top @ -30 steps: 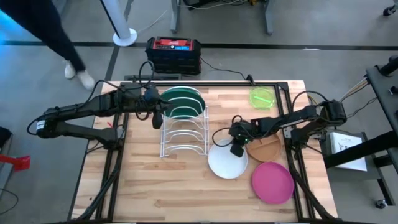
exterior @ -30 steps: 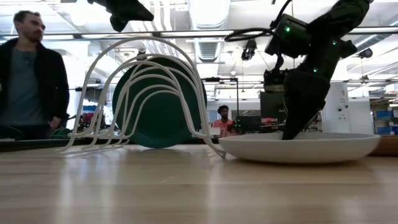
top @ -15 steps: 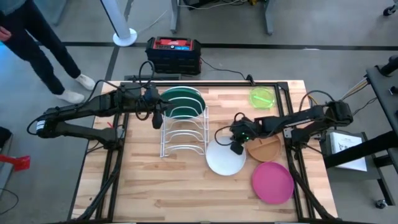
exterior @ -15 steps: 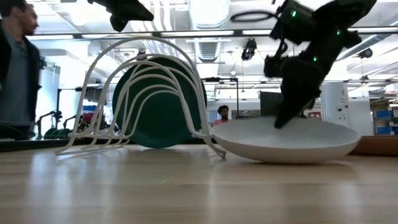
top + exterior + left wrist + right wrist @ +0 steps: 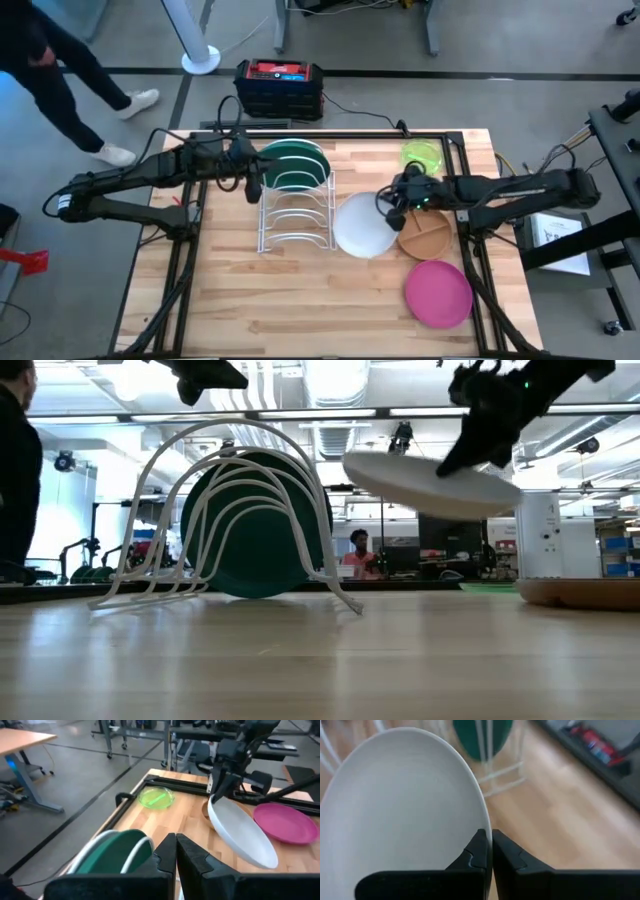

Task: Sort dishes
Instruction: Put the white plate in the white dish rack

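Observation:
My right gripper (image 5: 392, 207) is shut on the white plate (image 5: 363, 225), which hangs in the air just right of the white wire rack (image 5: 295, 215). The dark green plate (image 5: 292, 165) stands on edge in the rack's far slot. On the table lie the brown divided plate (image 5: 428, 238), the pink plate (image 5: 438, 293) and the small lime-green plate (image 5: 422, 156). My left gripper (image 5: 255, 186) hovers shut over the rack's far left corner, holding nothing. My right gripper pinches the white plate's rim (image 5: 485, 822) between its two fingers, on the plate's right side. The fingers come from the table's right, slanting down. The plate (image 5: 430, 482) is lifted clear of the table and tilted, reaching out toward the rack.
A red and black box (image 5: 279, 85) sits on the floor beyond the far edge. A person (image 5: 50, 60) walks at the far left, off the table. Bare wood (image 5: 280, 300) lies in front of the rack.
My right gripper has risen and gone toward the far edge, tipping up to point less steeply. The white plate first tilted, its right rim raised while its left part stayed on the table, then came clear of the table and now hangs beside the rack.

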`<state>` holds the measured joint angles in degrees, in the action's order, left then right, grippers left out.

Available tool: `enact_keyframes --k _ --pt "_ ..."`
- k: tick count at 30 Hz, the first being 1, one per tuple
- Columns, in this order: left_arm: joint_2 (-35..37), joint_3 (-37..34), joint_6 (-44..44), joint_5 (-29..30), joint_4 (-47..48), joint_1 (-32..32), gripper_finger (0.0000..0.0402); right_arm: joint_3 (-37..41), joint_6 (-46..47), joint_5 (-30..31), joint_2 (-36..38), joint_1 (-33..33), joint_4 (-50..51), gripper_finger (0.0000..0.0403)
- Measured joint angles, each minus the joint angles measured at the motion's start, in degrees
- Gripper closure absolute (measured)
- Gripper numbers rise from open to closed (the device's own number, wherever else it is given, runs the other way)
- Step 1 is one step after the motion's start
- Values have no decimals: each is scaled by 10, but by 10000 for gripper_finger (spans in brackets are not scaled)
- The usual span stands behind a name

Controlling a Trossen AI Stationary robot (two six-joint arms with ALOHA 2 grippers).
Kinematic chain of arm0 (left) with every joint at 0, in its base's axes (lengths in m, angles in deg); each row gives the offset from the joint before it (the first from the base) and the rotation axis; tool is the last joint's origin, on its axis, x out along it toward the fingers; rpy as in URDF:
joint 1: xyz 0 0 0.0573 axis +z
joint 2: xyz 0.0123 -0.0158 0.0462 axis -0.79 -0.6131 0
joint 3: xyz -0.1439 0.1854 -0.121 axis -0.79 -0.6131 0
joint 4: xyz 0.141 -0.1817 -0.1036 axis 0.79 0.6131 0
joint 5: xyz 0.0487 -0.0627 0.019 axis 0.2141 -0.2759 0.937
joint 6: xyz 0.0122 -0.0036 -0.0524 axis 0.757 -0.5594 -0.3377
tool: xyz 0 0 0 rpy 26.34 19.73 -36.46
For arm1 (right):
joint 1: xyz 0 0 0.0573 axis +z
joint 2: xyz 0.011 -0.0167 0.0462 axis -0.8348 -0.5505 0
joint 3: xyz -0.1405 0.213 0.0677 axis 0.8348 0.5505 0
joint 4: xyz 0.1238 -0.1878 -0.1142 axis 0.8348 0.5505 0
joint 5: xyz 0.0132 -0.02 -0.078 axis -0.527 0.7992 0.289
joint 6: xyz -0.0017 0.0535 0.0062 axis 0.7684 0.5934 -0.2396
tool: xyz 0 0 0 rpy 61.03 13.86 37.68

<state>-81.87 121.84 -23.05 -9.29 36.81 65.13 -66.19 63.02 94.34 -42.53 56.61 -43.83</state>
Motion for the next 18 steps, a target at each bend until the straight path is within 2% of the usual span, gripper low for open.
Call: enact_keyframes --k 5,8,14,18 --pt "1 0 14 31 -13 0 401 -3 -73 102 26 0 -72 403" --pt "2 0 21 36 -32 0 401 -2 -144 148 15 0 -157 403" --pt "11 0 34 36 -81 0 401 -2 -296 185 -34 0 -352 403" --pt "22 0 36 36 -106 0 401 -2 -381 189 -73 0 -471 403"
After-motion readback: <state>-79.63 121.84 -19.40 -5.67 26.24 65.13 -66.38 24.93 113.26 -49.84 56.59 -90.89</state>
